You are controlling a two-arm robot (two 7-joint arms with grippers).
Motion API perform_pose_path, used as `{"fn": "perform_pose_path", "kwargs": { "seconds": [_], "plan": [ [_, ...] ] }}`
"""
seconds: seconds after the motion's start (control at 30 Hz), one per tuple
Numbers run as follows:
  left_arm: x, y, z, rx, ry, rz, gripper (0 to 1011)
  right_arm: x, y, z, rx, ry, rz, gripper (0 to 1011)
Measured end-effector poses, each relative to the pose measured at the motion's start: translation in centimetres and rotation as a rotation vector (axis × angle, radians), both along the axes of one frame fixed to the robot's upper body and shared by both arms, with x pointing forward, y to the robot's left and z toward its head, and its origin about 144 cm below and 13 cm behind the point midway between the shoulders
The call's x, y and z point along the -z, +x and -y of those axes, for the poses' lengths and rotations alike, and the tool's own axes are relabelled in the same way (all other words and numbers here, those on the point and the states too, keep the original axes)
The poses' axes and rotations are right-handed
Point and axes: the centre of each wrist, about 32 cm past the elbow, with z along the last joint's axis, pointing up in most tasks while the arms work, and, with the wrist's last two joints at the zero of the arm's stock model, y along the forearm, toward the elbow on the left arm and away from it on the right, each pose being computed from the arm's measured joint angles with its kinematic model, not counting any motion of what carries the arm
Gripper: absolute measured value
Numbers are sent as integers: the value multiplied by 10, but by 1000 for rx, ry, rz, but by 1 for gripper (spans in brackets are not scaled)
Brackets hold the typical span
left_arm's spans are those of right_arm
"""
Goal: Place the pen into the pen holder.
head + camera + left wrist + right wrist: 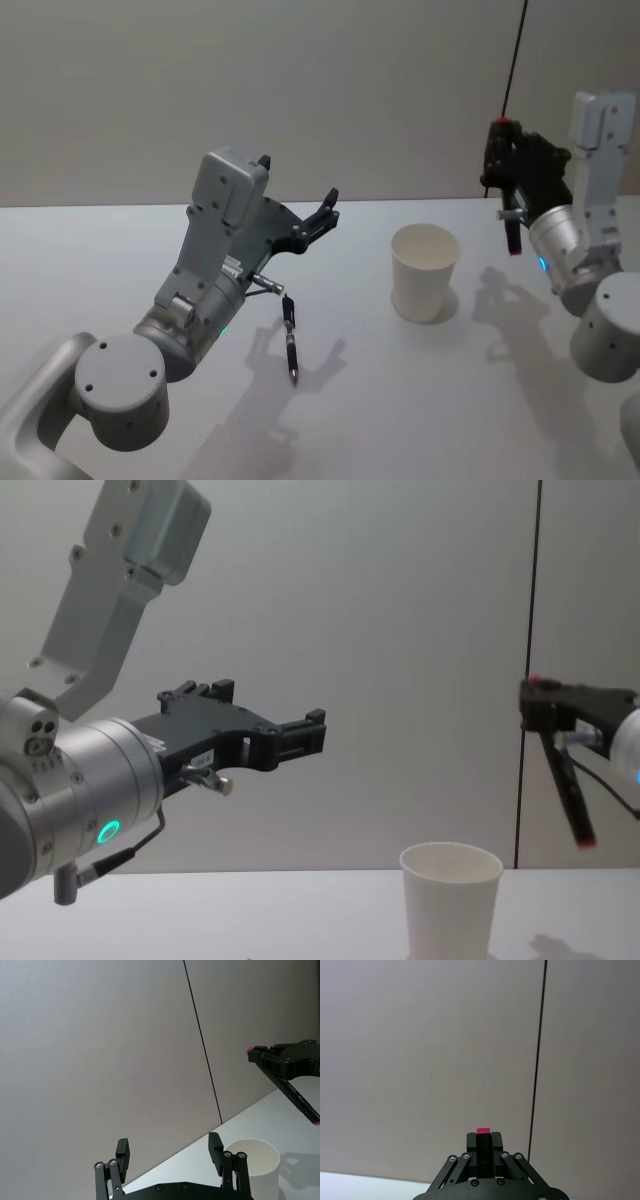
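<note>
Your right gripper [538, 705] grips the pen [565, 775] near its top, up high, right of the cup [450, 895]; your left gripper [169, 1146] hangs open, left of it

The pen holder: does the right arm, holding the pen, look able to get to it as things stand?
Probably yes. The right gripper holds the pen raised to the right of the pen holder, whose open mouth faces up with nothing between them. The left gripper hovers open on its left.

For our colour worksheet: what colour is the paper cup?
Plain white paper cup, unmarked; clearest in the head view.
</note>
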Motion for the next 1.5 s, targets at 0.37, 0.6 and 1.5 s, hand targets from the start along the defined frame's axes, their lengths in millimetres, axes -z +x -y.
{"fn": "perform_pose_path", "kwargs": {
  "seconds": [0.37,0.6,1.5],
  "plan": [
    [0,0,0,0,0,0,1003,11,17,-21,-56,29,170,160],
    [0,0,0,0,0,0,1003,20,27,-31,-79,36,241,159],
    [0,0,0,0,0,0,1003,67,39,-47,-118,28,295,160]
  ]
}}
